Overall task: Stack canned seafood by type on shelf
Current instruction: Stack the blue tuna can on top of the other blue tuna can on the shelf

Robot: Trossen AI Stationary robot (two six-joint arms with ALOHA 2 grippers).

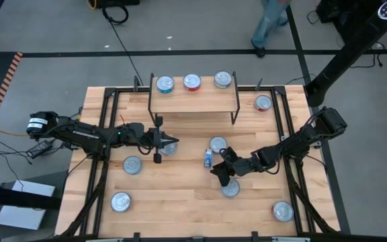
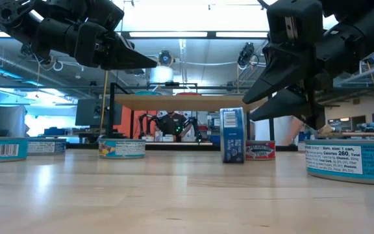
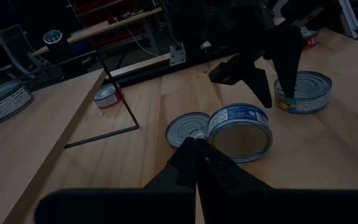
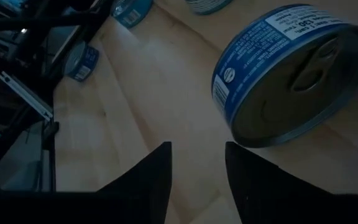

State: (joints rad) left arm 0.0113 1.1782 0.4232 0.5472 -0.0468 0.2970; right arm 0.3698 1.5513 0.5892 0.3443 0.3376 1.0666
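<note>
Shelf (image 1: 193, 97) at the far middle of the table (image 1: 180, 202), with three tins on top in a row: teal tin (image 1: 164, 83), red tin (image 1: 192, 82), silver-topped tin (image 1: 223, 80). One more red-labelled tin (image 1: 263, 103) on the table just right of the shelf.

Left gripper (image 1: 171, 142) over the table centre-left, in front of the shelf, above a flat tin (image 1: 168, 148). Fingers pressed together, nothing between them; in the left wrist view the two dark fingers (image 3: 197, 163) meet in one point.

Right gripper (image 1: 222, 173) low over the table centre-right. Fingers (image 4: 157, 168) parted with bare wood visible between them in the right wrist view; nothing held. Blue tin (image 1: 208, 158) standing on its edge just beside this gripper, not touched; in the low view it stands upright (image 2: 232, 134) under the shelf line. Flat silver tin (image 1: 218, 144) just behind the blue one, another flat tin (image 1: 230, 189) close below the gripper.

Other tins scattered flat on the table: one (image 1: 132, 165) near the left arm, one (image 1: 120, 201) at the near left, one (image 1: 282, 211) at the near right corner.
</note>
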